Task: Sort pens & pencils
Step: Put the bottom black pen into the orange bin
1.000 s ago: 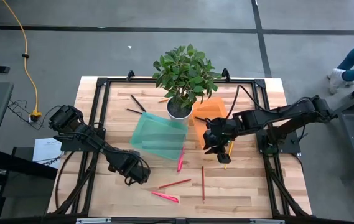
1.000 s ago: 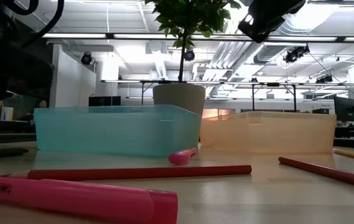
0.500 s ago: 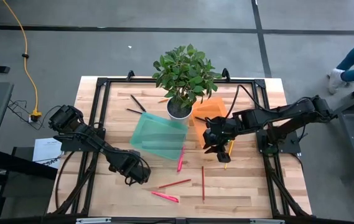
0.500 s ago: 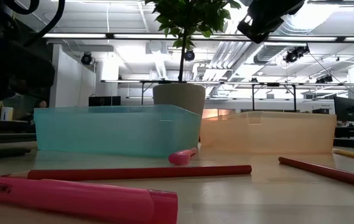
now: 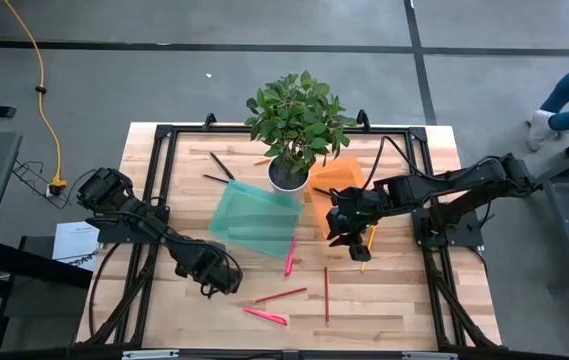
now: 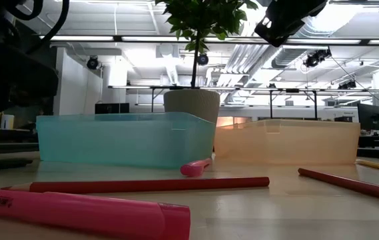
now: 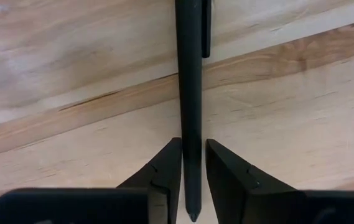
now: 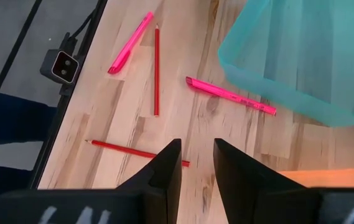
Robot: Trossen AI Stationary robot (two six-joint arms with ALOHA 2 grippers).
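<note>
Now I'm seeing the left gripper (image 7: 192, 180) straddling a black pen (image 7: 190, 93) on the worktop (image 7: 288, 112).
The pen is lying flat between the fingers (image 7: 164, 174), running straight ahead along the gripper's own axis; whether they are pinching it I cannot tell. The right gripper (image 8: 196, 163) is hanging slightly parted and empty above a red pencil (image 8: 136, 152), with pink pens (image 8: 229, 95) and the teal bin (image 8: 307, 56) lying nearby.

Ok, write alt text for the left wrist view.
A black pen lies on the light wooden table and runs between the left gripper's two dark fingers, which flank it closely, one on each side.
</note>
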